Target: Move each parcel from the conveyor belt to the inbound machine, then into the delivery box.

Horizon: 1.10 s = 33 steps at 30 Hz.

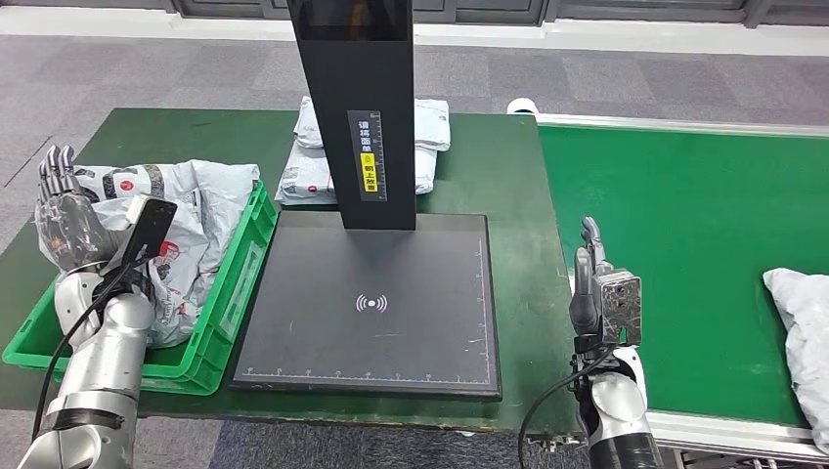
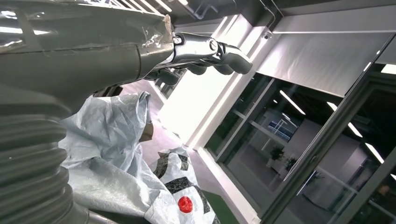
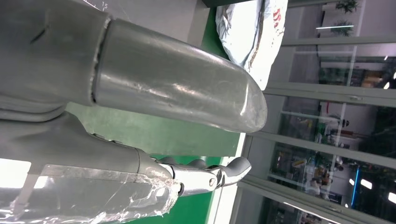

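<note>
A grey parcel (image 1: pixel 804 332) lies on the green conveyor belt (image 1: pixel 684 234) at the far right edge. Several grey parcels (image 1: pixel 191 210) fill the green delivery box (image 1: pixel 230 293) on the left; the left wrist view shows them (image 2: pixel 116 158) close below the hand. My left hand (image 1: pixel 64 210) is raised above the box's left side, fingers apart and empty. The right hand (image 1: pixel 591 283) stands upright between the inbound machine's black plate (image 1: pixel 371 303) and the belt, fingers straight and holding nothing. The plate is bare.
The machine's black post (image 1: pixel 357 107) rises from the plate's back edge. More parcels (image 1: pixel 430 137) are stacked behind it on the dark green table (image 1: pixel 508 186). A white round object (image 1: pixel 523 106) sits at the belt's far corner.
</note>
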{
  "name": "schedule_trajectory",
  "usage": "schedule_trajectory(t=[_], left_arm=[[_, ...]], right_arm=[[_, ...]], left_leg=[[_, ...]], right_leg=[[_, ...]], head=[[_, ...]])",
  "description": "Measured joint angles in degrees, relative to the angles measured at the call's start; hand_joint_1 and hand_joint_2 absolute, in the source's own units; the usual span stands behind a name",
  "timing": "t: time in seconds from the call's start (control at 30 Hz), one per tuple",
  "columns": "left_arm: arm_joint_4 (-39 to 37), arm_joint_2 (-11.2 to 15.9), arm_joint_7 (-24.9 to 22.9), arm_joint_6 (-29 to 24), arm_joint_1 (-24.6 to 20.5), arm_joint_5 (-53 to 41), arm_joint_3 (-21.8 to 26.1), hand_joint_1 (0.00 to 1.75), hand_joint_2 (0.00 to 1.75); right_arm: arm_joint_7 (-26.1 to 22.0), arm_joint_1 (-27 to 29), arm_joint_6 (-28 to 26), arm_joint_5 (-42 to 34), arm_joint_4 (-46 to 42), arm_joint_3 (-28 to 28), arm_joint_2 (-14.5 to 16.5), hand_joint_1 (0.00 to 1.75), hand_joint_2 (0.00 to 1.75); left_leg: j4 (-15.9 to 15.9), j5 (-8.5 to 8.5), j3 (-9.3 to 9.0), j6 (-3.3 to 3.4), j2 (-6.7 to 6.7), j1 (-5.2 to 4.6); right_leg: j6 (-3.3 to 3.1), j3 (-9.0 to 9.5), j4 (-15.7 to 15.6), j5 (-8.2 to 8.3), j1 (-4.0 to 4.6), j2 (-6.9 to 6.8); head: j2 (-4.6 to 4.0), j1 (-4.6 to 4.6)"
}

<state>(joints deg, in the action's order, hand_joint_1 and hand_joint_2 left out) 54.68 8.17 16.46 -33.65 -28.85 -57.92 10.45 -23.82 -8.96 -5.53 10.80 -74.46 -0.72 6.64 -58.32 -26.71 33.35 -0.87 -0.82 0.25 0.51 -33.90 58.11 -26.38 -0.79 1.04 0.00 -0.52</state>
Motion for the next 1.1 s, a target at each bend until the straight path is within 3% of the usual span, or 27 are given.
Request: schedule_trajectory(t=[0.33,0.47,0.67,1.1], left_arm=[[6.4,-0.8,0.3,-2.3,2.7,-1.3,-1.7,0.00,1.75],[9.8,-1.0,-1.4,1.0,3.3,-2.4,-4.8,0.00,1.75],[10.4,-1.3,-8.1,6.7,0.7,-11.7,-11.4,0.00,1.75],[9.8,-1.5,-7.2,10.3,-1.8,-9.6,-14.7,0.00,1.75]], right_arm=[[0.2,0.2,0.1,0.0,0.0,0.0,0.0,0.00,0.00],[1.1,0.2,0.7,0.2,0.0,0.0,0.0,0.00,0.00],[1.2,0.1,2.3,0.6,0.0,0.0,0.1,0.00,0.00],[1.8,0.1,3.1,1.2,-0.2,0.0,0.3,0.00,0.00]], left_leg=[[0.0,-0.01,0.01,0.01,-0.03,-0.01],[0.0,0.00,0.01,0.01,-0.05,-0.01],[0.0,0.03,0.00,0.03,-0.03,-0.02],[0.0,0.03,0.00,0.02,0.04,-0.01]], right_leg=[[0.00,-0.01,0.0,0.00,-0.01,-0.02],[0.01,0.00,0.0,0.00,-0.01,-0.05],[0.02,0.00,0.0,0.04,-0.01,-0.06],[0.02,-0.05,0.0,0.05,-0.01,-0.02]], head=[[0.00,-0.01],[0.00,-0.01],[0.00,-0.01],[0.00,0.00]])
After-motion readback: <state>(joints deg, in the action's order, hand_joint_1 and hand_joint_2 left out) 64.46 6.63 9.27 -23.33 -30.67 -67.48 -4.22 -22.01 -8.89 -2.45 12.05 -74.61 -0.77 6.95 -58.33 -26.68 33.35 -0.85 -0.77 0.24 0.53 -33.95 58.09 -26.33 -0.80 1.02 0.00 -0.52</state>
